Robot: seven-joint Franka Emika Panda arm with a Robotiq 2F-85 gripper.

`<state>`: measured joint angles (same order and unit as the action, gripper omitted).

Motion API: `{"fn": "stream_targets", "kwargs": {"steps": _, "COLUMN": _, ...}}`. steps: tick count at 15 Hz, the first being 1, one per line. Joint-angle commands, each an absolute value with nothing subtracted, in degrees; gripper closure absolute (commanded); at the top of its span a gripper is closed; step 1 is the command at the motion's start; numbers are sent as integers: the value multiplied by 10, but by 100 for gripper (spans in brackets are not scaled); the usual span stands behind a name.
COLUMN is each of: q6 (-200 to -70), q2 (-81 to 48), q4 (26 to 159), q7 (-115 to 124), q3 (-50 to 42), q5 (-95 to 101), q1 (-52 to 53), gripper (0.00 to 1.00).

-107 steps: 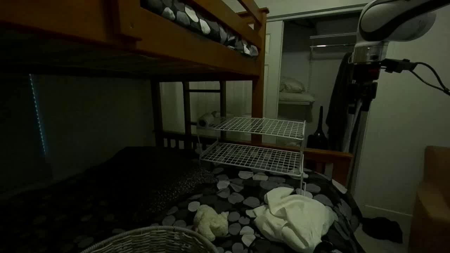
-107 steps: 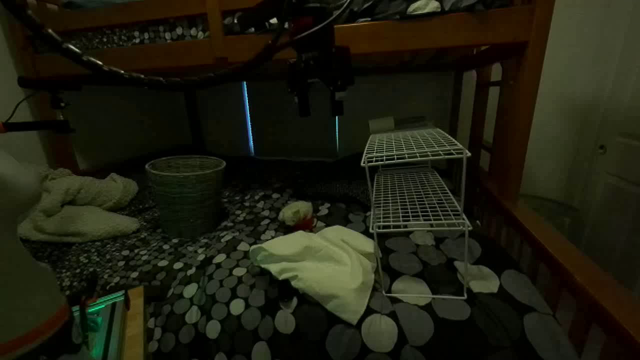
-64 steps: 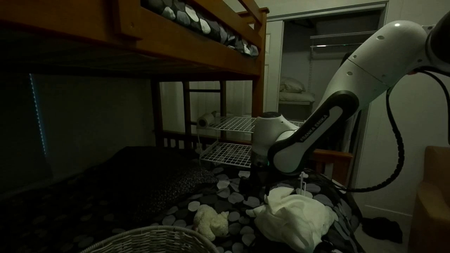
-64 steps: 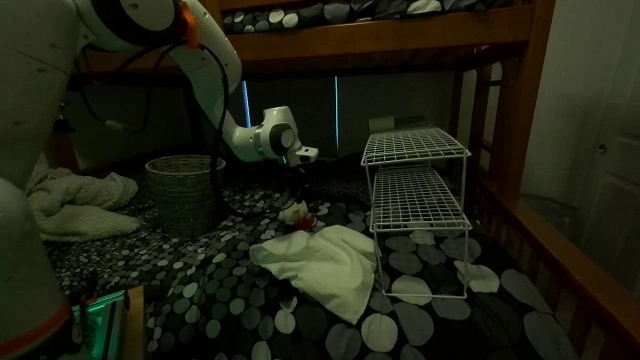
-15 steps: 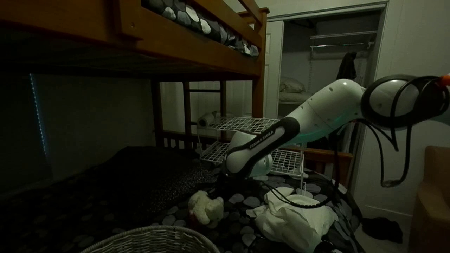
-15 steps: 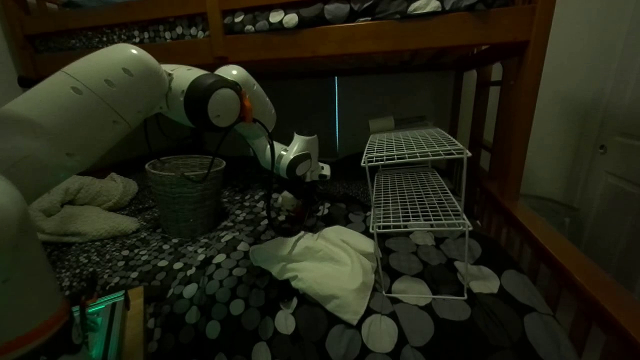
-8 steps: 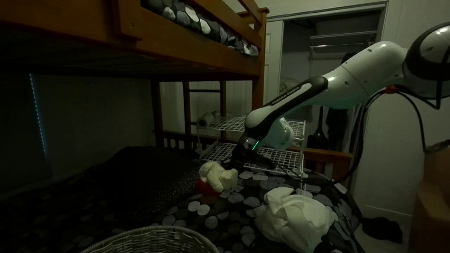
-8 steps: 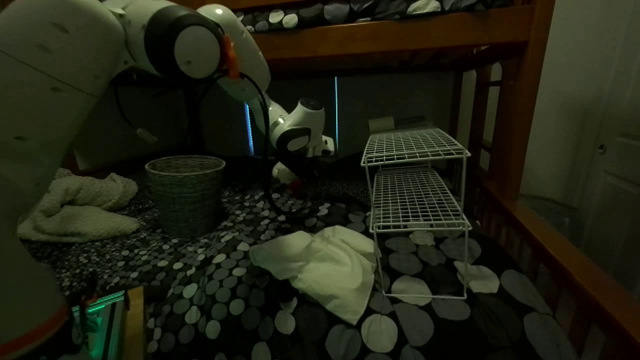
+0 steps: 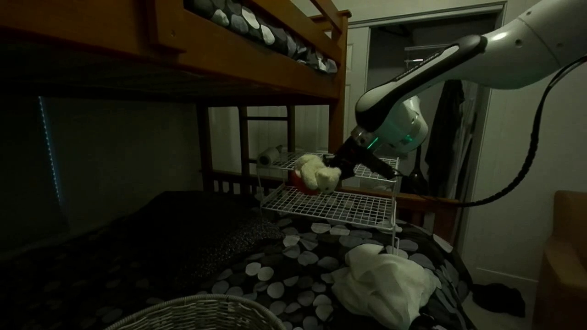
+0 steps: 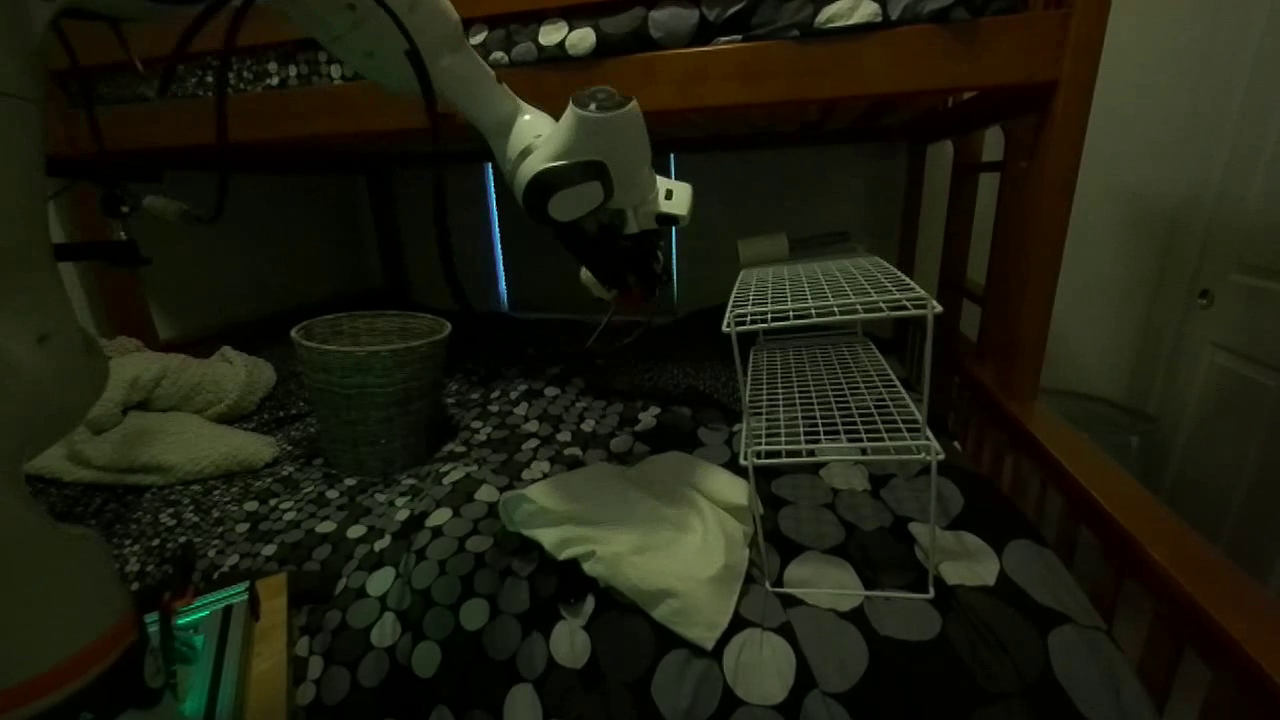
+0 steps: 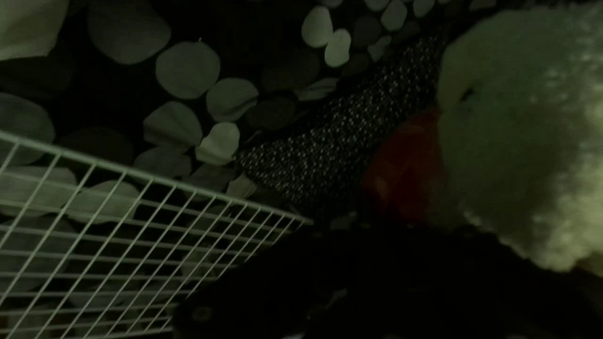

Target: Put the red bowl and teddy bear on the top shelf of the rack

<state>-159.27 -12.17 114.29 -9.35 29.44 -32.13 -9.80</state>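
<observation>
Tool (image 9: pixel 331 160): I'm gripping red bowl (image 9: pixel 301 185), finger gap hidden.
Teddy bear (image 9: pixel 315 172): long axis slanting, head pointing lower-right in an exterior view.

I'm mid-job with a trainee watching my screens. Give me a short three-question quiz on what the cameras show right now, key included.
1. True or false: the teddy bear is resting on the top shelf of the rack.
2. Which of these lies on the bed next to the rack? (a) a plate (b) a white cloth (c) a book
3. How many shelf levels does the rack have?

Key:
1. False: it is up in the air, apart from the rack, together with the red bowl.
2. b
3. Two, one above the other.
</observation>
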Motion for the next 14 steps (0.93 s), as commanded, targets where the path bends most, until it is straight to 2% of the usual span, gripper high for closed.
{"fn": "stream_targets", "kwargs": {"steps": 1, "q6": -1570, "q2": -8, "q4": 1189, "q7": -43, "q3": 274, "q5": -374, "q1": -141, "gripper": 99}}
{"fn": "stream_targets", "kwargs": {"steps": 2, "q6": -1591, "q2": -73, "q4": 1152, "q7": -71, "q3": 285, "q5": -347, "q1": -122, "gripper": 99}}
{"fn": "stream_targets", "kwargs": {"steps": 3, "q6": -1585, "q2": -55, "q4": 1154, "q7": -69, "q3": 281, "q5": -349, "q1": -130, "gripper": 96}}
{"fn": "stream_targets", "kwargs": {"steps": 6, "q6": -1564, "q2": -91, "q4": 1125, "q7": -95, "q3": 296, "q5": -399, "q1": -130, "gripper": 99}}
{"fn": "stream_targets", "kwargs": {"steps": 10, "q6": -1506, "q2": -57, "q4": 1091, "q7": -57, "q3": 265, "q5": -471, "q1": -182, "gripper": 99}}
{"fn": "stream_targets", "kwargs": {"steps": 11, "q6": -1481, "q2": -47, "q4": 1080, "q7": -37, "q3": 179, "q5": -482, "q1": -124, "gripper": 99}}
{"fn": "stream_targets", "kwargs": {"steps": 14, "q6": -1437, "q2": -55, "q4": 1025, "q7": 51, "q3": 80, "q5": -425, "q1": -119, "gripper": 99}}
